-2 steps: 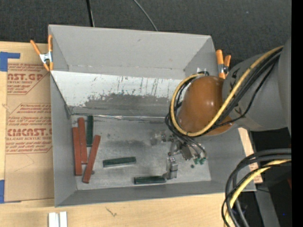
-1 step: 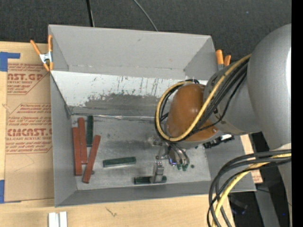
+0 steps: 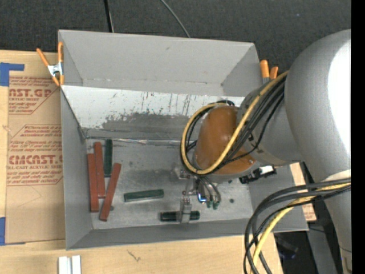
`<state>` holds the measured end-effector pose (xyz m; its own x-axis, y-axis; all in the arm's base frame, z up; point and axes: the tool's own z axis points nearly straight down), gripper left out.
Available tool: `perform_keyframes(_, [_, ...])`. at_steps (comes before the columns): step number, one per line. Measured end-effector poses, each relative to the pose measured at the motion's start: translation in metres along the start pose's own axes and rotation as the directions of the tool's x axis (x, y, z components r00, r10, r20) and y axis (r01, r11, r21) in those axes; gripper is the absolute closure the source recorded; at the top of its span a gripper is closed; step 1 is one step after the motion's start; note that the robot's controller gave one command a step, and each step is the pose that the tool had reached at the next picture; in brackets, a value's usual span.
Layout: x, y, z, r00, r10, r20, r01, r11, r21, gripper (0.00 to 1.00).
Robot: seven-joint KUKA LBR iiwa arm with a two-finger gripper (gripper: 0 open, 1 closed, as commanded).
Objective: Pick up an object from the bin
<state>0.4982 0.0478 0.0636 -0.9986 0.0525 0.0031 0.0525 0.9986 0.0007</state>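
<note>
Operator: Layout, largest item first?

Technician: Grey metal bin [image 3: 154, 61] with sloped walls. Silver robot arm [image 3: 319, 113] reaches in from the right, its orange wrist cover [image 3: 219, 136] above the right half of the floor. Reddish-brown flat sticks [image 3: 97, 178] lie bundled at the left wall, with one thin dark green stick [image 3: 108, 156] among them. Dark green flat bar [image 3: 144, 196] lies alone mid-floor. Small dark oblong piece [image 3: 169, 216] lies just beside the near wall.

Operator: Gripper position and state?

Technician: Gripper [image 3: 186, 210] sits low on the floor, at the right part of the small dark oblong piece, apparently touching it. Released or clenched: cannot tell from this view.

Operator: Step in hand?

Technician: Judged as grasp positioning; no item is seen lifted. The next move calls for centring the piece in the gripper, closing firmly, then lifting straight up, clear of the near wall.
</note>
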Motion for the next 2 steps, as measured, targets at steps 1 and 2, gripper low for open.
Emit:
perform_keyframes(1, [0.007,0.055,-0.008,1.0,-0.029,0.004,0.029,1.0,0.001,0.0])
perform_keyframes(2, [0.002,0.067,-0.018,0.998,0.069,0.002,-0.069,0.998,0.0,1.0])
